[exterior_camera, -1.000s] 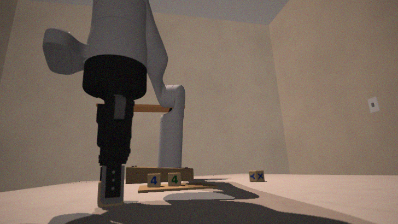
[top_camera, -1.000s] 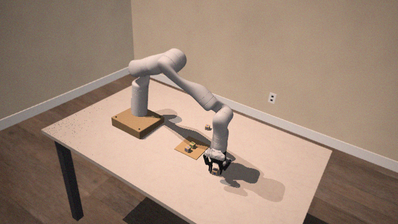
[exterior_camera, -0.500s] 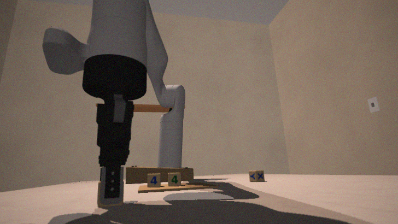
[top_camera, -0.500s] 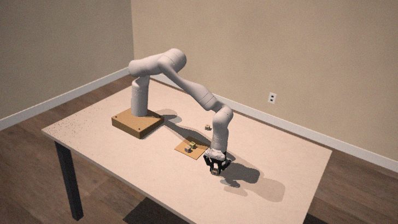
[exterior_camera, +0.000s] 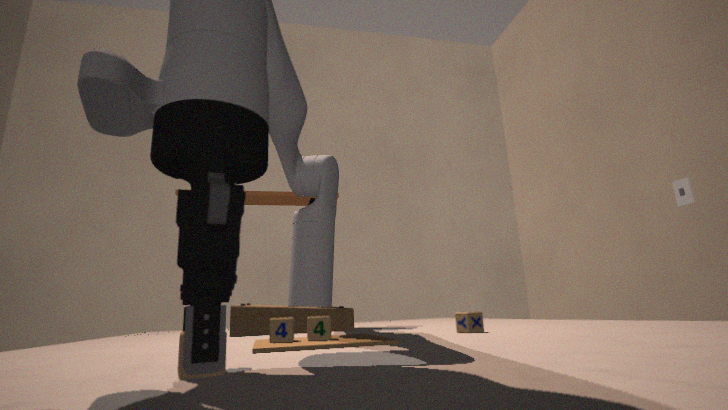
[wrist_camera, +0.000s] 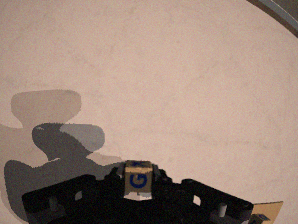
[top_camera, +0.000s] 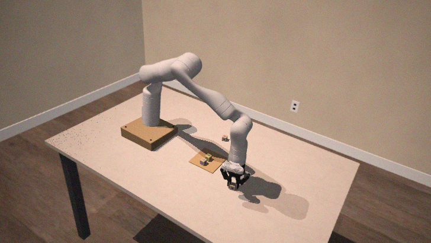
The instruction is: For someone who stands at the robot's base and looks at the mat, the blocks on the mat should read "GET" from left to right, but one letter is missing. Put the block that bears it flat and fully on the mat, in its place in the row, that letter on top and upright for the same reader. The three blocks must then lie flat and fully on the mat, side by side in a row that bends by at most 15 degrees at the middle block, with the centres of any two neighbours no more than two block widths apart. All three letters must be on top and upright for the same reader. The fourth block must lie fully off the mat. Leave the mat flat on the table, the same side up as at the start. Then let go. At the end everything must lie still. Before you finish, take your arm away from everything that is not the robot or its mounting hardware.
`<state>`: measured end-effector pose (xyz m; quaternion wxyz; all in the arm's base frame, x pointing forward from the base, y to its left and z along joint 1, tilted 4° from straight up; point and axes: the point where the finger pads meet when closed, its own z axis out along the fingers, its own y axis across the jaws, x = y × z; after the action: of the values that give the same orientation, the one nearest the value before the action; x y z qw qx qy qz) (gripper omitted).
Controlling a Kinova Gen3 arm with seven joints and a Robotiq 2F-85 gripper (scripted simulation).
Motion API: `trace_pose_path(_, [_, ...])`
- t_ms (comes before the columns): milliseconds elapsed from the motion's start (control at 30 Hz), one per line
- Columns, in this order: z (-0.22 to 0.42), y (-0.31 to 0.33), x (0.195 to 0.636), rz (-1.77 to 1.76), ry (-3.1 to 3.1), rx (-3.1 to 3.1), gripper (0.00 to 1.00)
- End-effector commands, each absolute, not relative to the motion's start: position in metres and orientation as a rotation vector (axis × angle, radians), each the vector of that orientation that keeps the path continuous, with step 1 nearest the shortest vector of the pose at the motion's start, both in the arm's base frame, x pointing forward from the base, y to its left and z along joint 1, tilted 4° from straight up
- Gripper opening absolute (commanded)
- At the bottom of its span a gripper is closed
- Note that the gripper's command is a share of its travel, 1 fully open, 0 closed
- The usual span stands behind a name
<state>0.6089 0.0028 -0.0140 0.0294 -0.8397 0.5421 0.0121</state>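
Observation:
My gripper (top_camera: 232,184) (exterior_camera: 202,364) (wrist_camera: 138,172) is down at the table top, just off the mat's near right corner, and is shut on a wooden block (top_camera: 232,187) (wrist_camera: 139,183) with a blue G on top. The block rests on or just above the table; I cannot tell which. The tan mat (top_camera: 214,166) (exterior_camera: 305,345) (wrist_camera: 266,212) carries two blocks side by side: one with blue marks (top_camera: 203,162) (exterior_camera: 281,329) and one with green marks (top_camera: 208,157) (exterior_camera: 319,328). A fourth block (top_camera: 224,138) (exterior_camera: 469,322) with blue marks lies on the table, off the mat.
The arm's wooden base plate (top_camera: 148,133) (exterior_camera: 249,318) stands behind the mat. The arm reaches over the mat and casts a broad shadow (top_camera: 265,192) on the table to my right.

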Motion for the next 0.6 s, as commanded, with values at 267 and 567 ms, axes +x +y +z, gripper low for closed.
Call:
trace_pose_path(267, [-0.0162,0.0028,0.6086,0.034,1.674,-2.59,0.21])
trace_pose_path(567, [-0.0089,0.0023,0.6087,0.033,1.674,-2.59,0.21])
